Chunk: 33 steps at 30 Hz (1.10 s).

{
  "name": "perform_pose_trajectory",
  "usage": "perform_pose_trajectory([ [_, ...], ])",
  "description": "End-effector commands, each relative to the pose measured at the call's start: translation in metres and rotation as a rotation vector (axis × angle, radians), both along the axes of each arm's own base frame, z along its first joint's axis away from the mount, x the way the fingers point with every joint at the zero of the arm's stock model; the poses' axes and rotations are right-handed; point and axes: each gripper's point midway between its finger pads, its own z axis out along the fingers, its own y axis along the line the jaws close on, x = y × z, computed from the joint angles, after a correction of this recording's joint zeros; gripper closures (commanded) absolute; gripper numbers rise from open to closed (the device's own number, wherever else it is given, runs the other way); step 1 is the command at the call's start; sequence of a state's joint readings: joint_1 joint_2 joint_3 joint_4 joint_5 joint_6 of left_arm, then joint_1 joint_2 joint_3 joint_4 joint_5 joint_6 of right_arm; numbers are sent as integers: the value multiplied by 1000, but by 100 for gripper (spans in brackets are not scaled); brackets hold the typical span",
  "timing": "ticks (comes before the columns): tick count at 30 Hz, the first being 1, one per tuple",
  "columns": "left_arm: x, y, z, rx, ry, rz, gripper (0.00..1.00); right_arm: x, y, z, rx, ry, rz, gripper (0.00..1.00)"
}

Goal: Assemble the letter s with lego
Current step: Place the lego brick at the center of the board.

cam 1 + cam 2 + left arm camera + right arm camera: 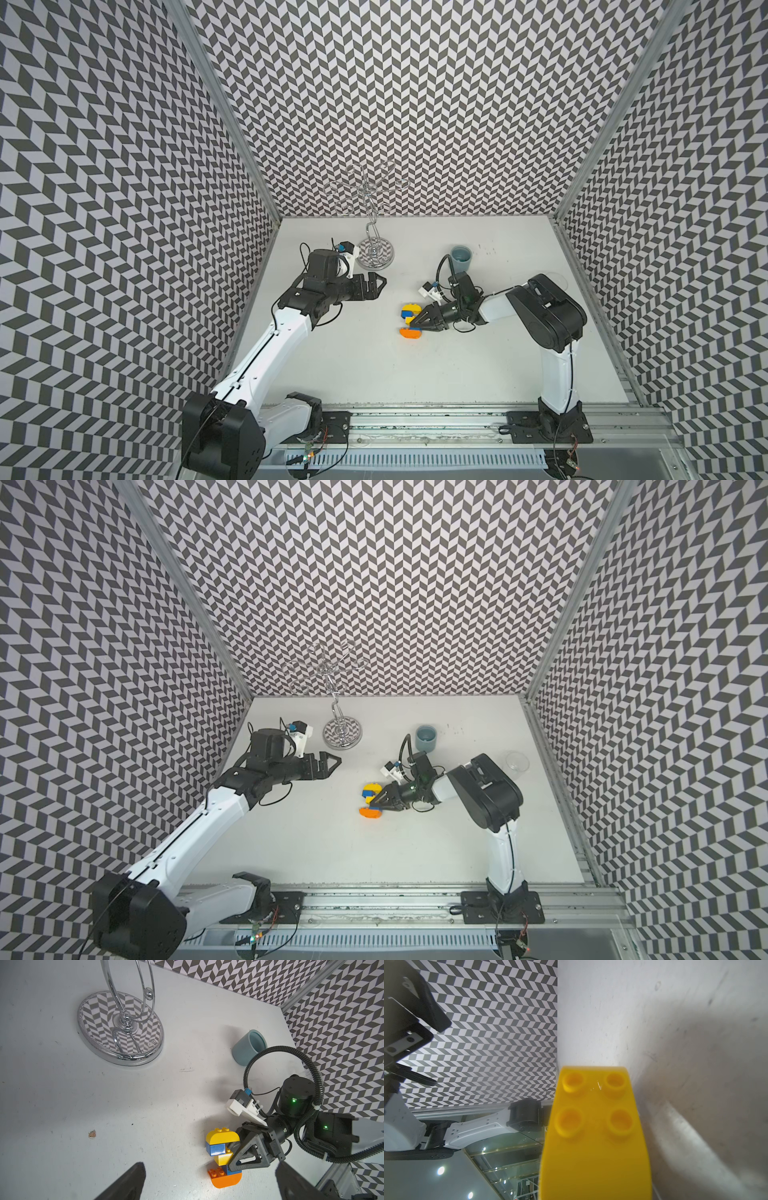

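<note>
The letter s (410, 320) lies on its side near the middle of the table (353, 365). From far end to near end we read yellow, blue, yellow, blue, orange. The right gripper (419, 322) is closed on the letter s, clamping its middle yellow brick (223, 1157). The left gripper (380, 289) hovers well apart, jaws spread wide and empty, near the chrome stand (375, 257). The pale blue cup (460, 258) stands upright beyond the right gripper.

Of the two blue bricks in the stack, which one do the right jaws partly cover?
The blue brick touching the orange brick; the other blue brick, joined to the rounded yellow brick, shows fully.
</note>
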<state>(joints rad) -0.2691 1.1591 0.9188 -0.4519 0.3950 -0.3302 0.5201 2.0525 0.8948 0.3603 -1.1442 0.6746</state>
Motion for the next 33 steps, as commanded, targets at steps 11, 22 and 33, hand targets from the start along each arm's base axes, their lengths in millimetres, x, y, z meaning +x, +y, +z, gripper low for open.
perform_pose_trajectory([
  [11, 0, 3, 11, 17, -28, -6, 0, 4, -1, -6, 17, 35, -17, 66],
  [22, 1, 4, 11, 24, -28, -4, 0, 6, -3, -7, 17, 36, -25, 61],
  [33, 0, 5, 8, 31, -23, -1, 0, 7, -3, -7, 19, 34, -27, 57],
])
